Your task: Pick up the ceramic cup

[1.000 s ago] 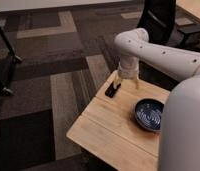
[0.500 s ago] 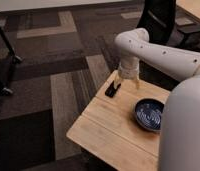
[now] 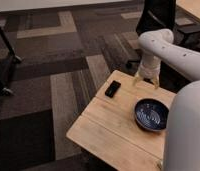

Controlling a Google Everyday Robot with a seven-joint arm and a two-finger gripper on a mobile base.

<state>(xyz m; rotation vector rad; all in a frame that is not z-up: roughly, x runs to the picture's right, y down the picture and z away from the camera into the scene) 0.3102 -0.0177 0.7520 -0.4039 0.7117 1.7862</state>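
Note:
No ceramic cup shows plainly; if it is on the table, it is hidden behind the arm. My gripper (image 3: 145,81) hangs from the white arm (image 3: 158,47) and points down at the far edge of the wooden table (image 3: 108,125), to the right of a small black flat object (image 3: 113,89) and behind a dark blue ceramic bowl (image 3: 151,114).
The table stands on patterned carpet. An office chair (image 3: 155,20) is behind the arm at the back right. A dark stand leg with casters (image 3: 5,55) is at the far left. The robot's white body (image 3: 185,135) covers the table's right side.
The gripper has moved right along the table's far edge, away from the black object. The bowl and the black object have not moved.

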